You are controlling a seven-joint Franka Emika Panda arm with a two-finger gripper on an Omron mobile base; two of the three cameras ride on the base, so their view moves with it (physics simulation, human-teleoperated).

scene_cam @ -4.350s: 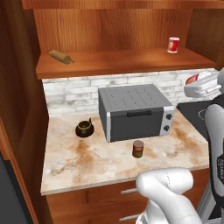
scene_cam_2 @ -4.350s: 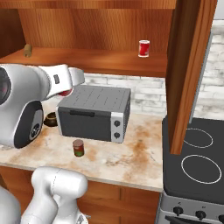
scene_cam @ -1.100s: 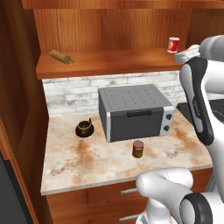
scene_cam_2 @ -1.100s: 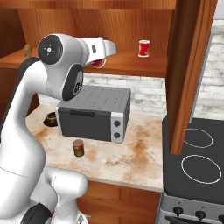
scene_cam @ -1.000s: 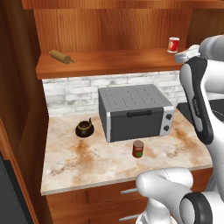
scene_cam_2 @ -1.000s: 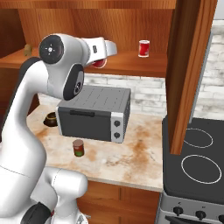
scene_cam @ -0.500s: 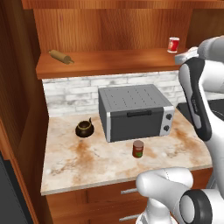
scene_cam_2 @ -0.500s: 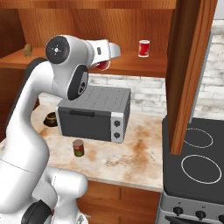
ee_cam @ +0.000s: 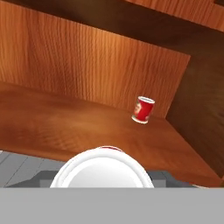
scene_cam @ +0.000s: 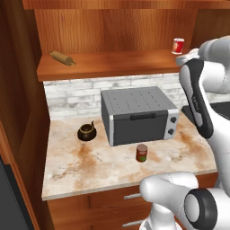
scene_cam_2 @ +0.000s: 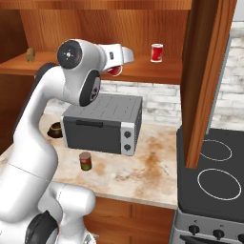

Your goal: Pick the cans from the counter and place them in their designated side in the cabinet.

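Observation:
The bright red can (scene_cam: 178,46) stands upright on the right end of the cabinet's (scene_cam: 112,27) plank shelf; it is also the red can (scene_cam_2: 157,52) and the red can (ee_cam: 143,109) ahead and to the right in the hand view. The dark brownish-red can (scene_cam: 142,152) with a green label stands on the counter (scene_cam: 90,166) in front of the toaster oven, also seen as the dark can (scene_cam_2: 85,161). My gripper (scene_cam_2: 127,57) is raised to shelf height, left of and apart from the red can. Its fingertips are hidden.
A grey toaster oven (scene_cam: 137,114) fills the middle of the counter, with a squat dark pot (scene_cam: 86,131) to its left. A rolling pin (scene_cam: 63,58) lies on the shelf's left end. The black stovetop (scene_cam_2: 214,171) and an upright wooden cabinet side (scene_cam_2: 205,81) are to the right.
The arm has risen from beside the toaster oven to shelf height, and in the last second the hand has edged slightly towards the red can. Both cans stay put.

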